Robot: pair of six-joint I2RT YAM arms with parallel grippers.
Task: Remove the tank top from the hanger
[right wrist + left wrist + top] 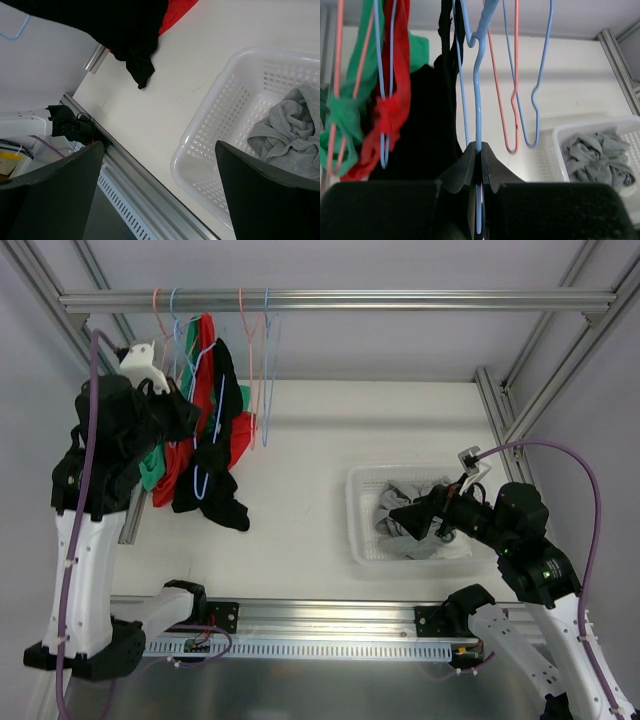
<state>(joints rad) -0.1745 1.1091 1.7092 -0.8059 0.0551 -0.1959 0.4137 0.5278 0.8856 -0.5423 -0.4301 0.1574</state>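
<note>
left gripper [481, 151] clamped shut on the lower wire of the blue hanger [478, 100]; right gripper [160, 190] spread wide and empty, over the white basket [200, 145].
the black tank top [425, 150] hangs just left of the clamped wire, under the rail [330, 301], against the red garment [395, 100]. judged light, limp and prone to snagging on the hanger shoulders. the loose bottom hem or a strap looks the best hold. the wire is thin and springy.
</note>
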